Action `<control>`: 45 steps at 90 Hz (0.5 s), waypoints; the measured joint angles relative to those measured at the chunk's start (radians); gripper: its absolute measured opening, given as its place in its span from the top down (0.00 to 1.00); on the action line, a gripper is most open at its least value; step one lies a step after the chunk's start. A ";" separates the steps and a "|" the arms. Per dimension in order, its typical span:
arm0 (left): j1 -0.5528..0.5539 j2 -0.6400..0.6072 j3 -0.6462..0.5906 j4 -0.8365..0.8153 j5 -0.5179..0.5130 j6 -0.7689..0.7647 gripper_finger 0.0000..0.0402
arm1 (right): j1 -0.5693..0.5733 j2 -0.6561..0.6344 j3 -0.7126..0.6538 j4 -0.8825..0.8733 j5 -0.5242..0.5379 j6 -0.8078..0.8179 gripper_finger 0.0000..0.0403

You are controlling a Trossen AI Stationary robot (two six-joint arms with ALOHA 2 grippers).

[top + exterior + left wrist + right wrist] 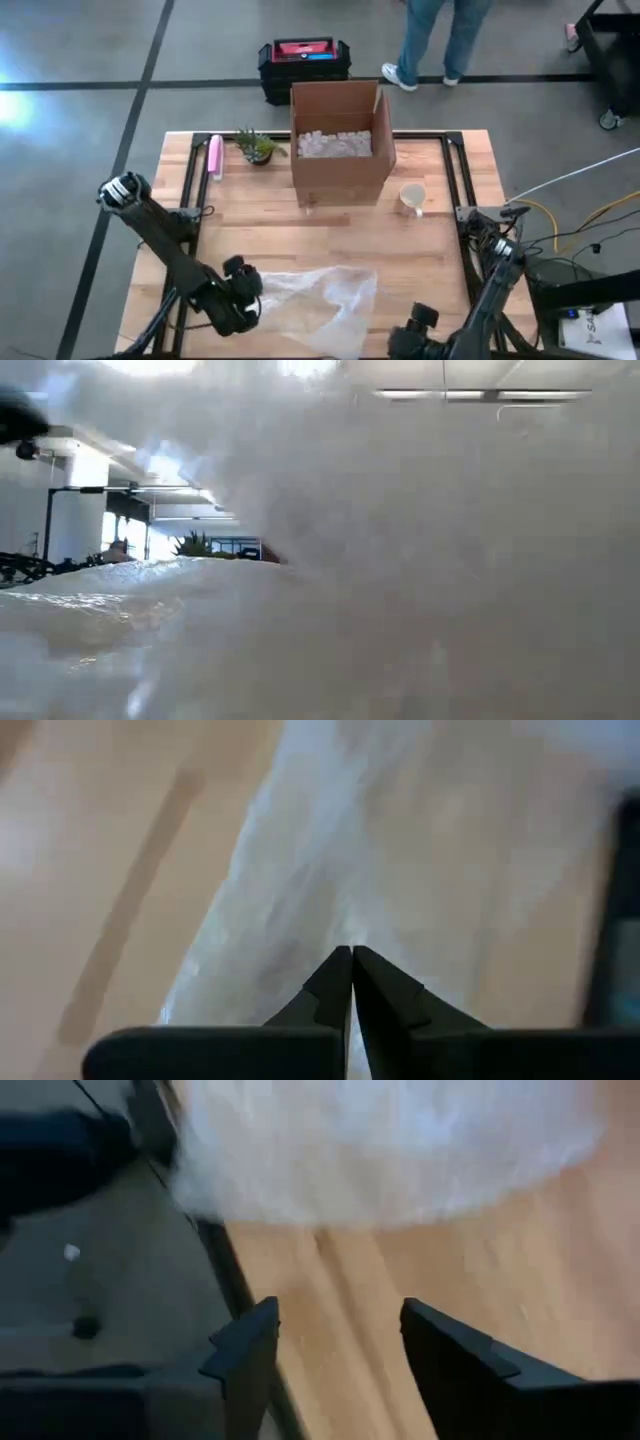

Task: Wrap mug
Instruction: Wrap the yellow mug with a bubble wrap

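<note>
- My left gripper (351, 955) sits at the near left of the table (440, 250), at the left edge of the wrapping sheet (320, 300). In my left wrist view the fingers are pressed tip to tip with the pale film right at the points — I judge I have a pinch of the sheet, though the fold itself is too blurred to make out.
- The sheet lies crumpled and only loosely spread on the near middle of the table. It fills the low view almost entirely, so it is bunched up close to that camera.
- The cardboard box (340, 140) stands open at the far middle, white filler inside. A small plant (258, 148) and a pink object (214, 156) lie to its left.
- The mug (412, 196) stands upright just right of the box, well apart from the sheet — nothing touches it.
- My right gripper (335, 1340) is at the near right edge, fingers spread wide and empty, the sheet's edge ahead of it.
- So I judge the task barely begun: the sheet is being arranged, and still to do are flattening it, fetching the mug onto it, and folding the film around.
</note>
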 joint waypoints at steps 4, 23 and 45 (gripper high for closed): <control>0.010 -0.021 0.007 0.013 -0.026 0.042 1.00 | -0.009 -0.025 -0.002 -0.005 0.056 -0.053 0.44; 0.132 -0.074 0.011 0.011 -0.002 0.158 0.92 | -0.154 -0.173 -0.068 -0.129 0.163 -0.201 0.35; 0.254 -0.057 0.009 -0.005 0.054 0.308 0.66 | -0.490 -0.484 -0.436 -0.118 0.108 -0.354 0.36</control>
